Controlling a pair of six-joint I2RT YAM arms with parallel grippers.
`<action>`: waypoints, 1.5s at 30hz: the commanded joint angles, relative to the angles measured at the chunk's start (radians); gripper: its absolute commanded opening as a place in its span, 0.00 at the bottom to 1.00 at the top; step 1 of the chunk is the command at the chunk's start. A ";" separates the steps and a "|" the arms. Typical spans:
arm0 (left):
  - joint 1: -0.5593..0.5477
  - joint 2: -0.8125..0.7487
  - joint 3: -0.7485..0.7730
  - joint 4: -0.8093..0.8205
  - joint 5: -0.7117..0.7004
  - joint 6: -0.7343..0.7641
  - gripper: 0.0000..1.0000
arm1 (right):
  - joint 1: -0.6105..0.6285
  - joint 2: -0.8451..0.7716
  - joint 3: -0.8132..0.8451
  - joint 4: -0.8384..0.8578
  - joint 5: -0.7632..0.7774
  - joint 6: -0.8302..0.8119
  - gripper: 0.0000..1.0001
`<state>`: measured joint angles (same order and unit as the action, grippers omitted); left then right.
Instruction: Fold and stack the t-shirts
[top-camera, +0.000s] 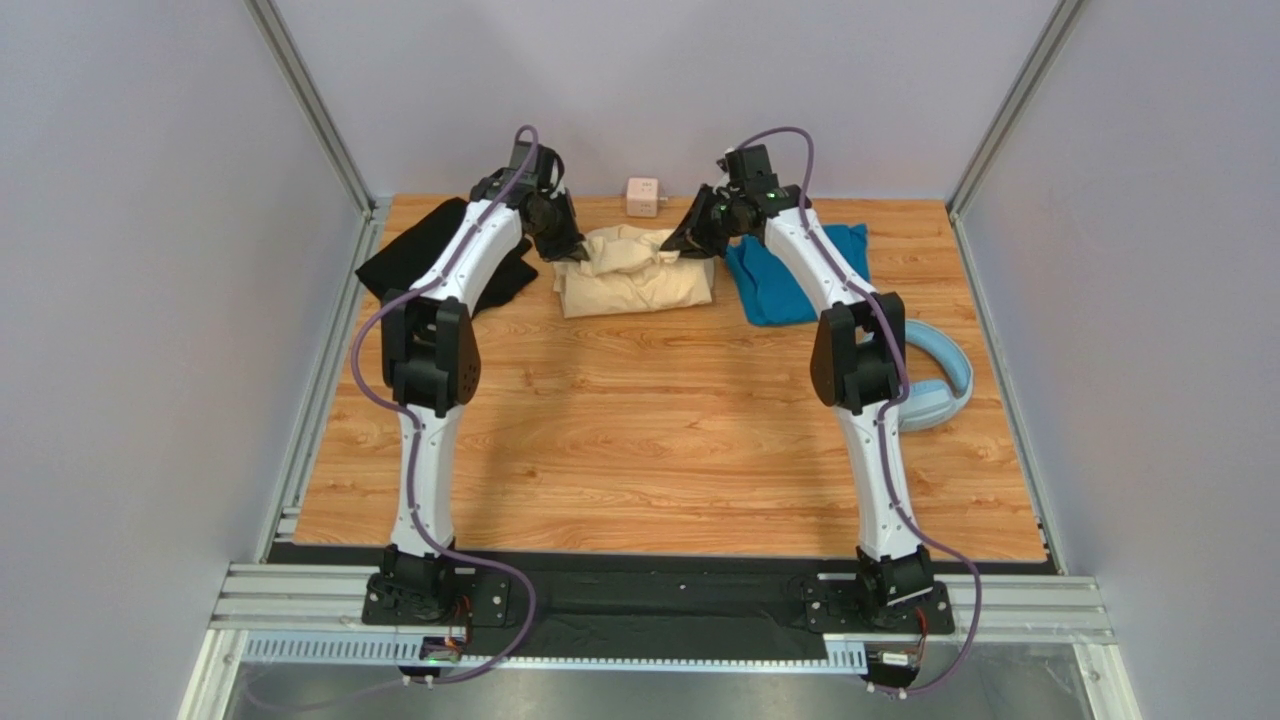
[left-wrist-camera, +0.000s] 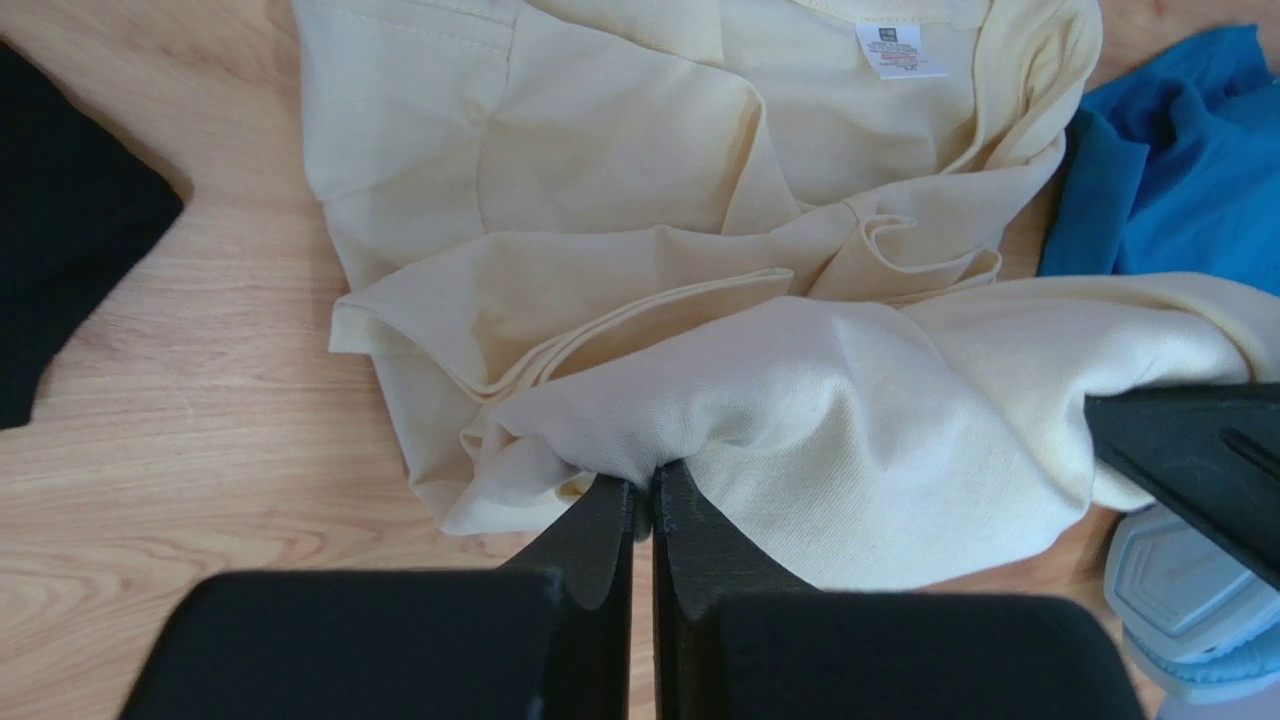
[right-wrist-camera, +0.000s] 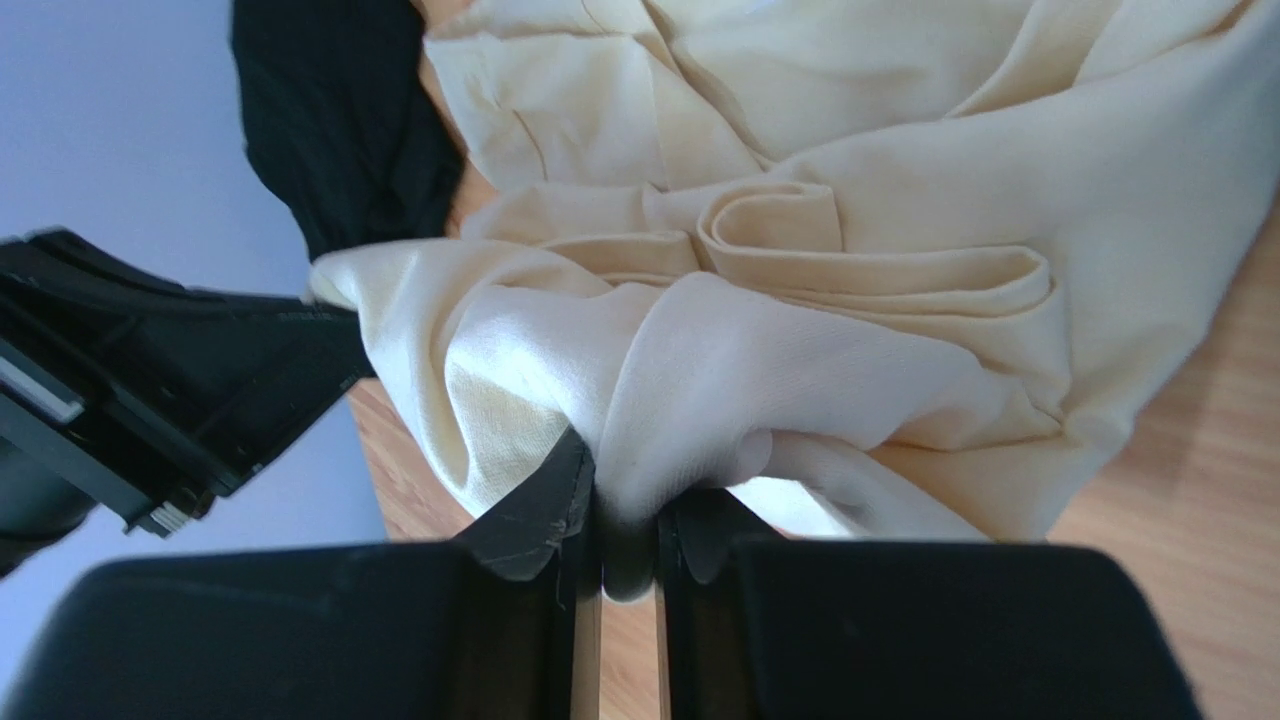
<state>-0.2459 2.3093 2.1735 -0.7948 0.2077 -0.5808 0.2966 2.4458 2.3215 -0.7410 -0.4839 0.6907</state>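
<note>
Left gripper (left-wrist-camera: 646, 492) and right gripper (right-wrist-camera: 624, 503) each pinched the cream shirt (left-wrist-camera: 812, 390); black shirt (top-camera: 406, 255) and teal shirt (top-camera: 781, 293) lay partly hidden behind them.

top: high rear, down | wrists: close, opposed | shared: cream shirt (left-wrist-camera: 631, 180)

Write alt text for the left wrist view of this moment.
The left end effector pinches a bunched fold of the cream-yellow t-shirt over a wooden table. A black t-shirt lies at the left edge, a teal t-shirt at the upper right.
</note>
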 joint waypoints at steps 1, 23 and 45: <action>0.028 0.007 0.054 0.012 0.009 -0.005 0.00 | -0.017 0.071 0.104 0.224 -0.021 0.118 0.17; 0.102 0.052 0.080 0.003 -0.059 -0.028 0.37 | -0.085 0.044 -0.003 0.308 0.081 0.170 0.70; -0.001 -0.091 -0.135 0.183 0.162 0.022 0.23 | 0.035 -0.035 0.018 0.201 -0.065 0.007 0.58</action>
<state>-0.2127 2.1002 1.9568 -0.5858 0.2741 -0.5957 0.3149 2.3077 2.2391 -0.4782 -0.5110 0.7250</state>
